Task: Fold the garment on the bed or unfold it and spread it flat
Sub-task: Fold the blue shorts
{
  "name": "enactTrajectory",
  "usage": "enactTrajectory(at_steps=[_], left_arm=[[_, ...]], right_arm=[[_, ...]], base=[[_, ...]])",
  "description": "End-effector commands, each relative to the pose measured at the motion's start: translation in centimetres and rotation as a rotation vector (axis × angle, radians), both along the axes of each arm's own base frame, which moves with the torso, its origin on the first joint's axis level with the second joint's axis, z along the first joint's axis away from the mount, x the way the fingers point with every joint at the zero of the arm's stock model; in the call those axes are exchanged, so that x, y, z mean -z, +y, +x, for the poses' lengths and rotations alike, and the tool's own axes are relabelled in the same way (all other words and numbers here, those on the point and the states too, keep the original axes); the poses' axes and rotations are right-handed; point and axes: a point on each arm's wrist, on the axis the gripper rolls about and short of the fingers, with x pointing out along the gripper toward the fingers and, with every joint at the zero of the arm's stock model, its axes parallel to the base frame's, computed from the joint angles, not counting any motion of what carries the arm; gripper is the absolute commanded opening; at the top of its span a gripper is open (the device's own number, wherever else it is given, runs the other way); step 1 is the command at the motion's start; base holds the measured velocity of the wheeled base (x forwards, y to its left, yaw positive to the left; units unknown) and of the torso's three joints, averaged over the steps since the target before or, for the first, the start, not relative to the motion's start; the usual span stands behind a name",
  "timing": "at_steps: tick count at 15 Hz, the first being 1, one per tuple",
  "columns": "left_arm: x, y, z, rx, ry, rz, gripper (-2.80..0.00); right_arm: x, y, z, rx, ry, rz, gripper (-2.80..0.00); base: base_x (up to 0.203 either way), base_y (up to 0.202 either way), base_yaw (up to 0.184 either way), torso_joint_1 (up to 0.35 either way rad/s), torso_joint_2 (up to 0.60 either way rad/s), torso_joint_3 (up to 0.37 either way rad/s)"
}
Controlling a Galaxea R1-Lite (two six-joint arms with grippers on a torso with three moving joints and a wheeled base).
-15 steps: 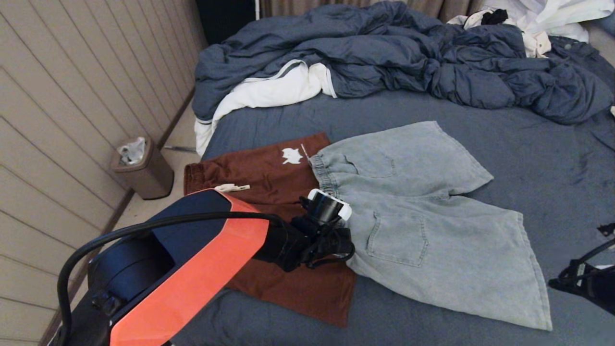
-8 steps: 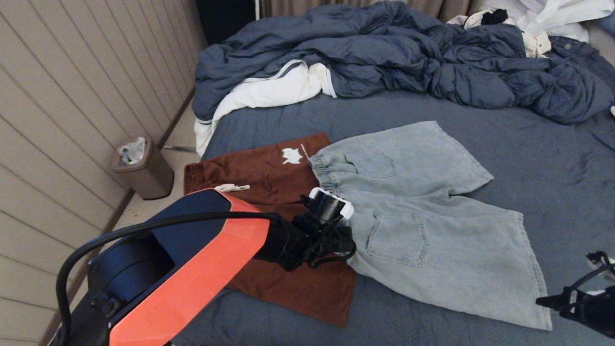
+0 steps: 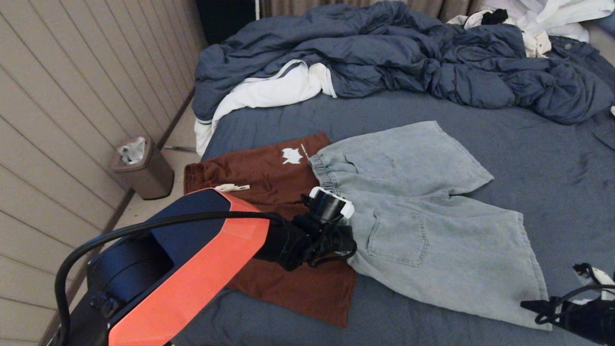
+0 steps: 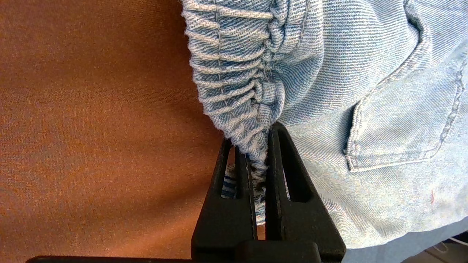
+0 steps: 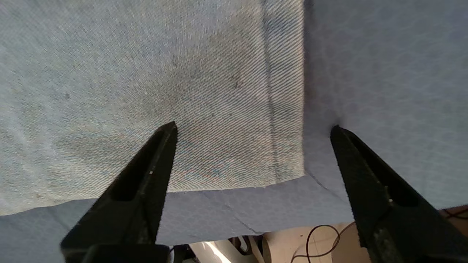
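To anchor the pale-blue denim shorts lying flat on the slate-blue bed, the left pincer pinched their elastic waistband while the right pincer straddled, wide apart, 1 hem corner.

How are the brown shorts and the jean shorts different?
The brown shorts are dark with a white logo; the jean shorts are pale blue with stitched pockets. The jean shorts lap over the brown shorts' edge. The left gripper pinches the jean shorts' waistband, not the brown shorts. Both lie on the bed.
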Motion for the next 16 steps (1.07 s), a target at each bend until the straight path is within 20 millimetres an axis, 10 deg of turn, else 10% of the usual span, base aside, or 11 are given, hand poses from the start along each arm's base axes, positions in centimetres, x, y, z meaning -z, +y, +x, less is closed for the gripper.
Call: enactTrajectory(at_steps=[1, 6, 7, 16], left_arm=[[-0.2, 0.0, 0.0, -0.003, -0.002, -0.006, -2.80], [-0.3, 0.0, 0.0, -0.004, -0.006, -0.007, -2.80], [-0.3, -0.1, 0.1, -0.004, -0.008, -0.010, -2.80], [-1.4, 0.9, -0.7, -0.005, -0.001, -0.006, -2.80]], right_arm=[[0.6, 0.3, 0.4, -0.020, 0.010, 0.011, 0.00], [0.6, 0.5, 1.4, -0.051, 0.001, 0.001, 0.00], [0.6, 0.6, 1.4, -0.051, 0.003, 0.003, -2.80], [-1.0, 0.2, 1.4, -0.054, -0.046, -0.032, -2.80]], base=[[0.000, 0.000, 0.000, 0.000, 0.00, 0.000], [0.000, 0.000, 0.000, 0.000, 0.00, 0.000], [0.000, 0.000, 0.000, 0.000, 0.00, 0.000], [0.000, 0.000, 0.000, 0.000, 0.00, 0.000]])
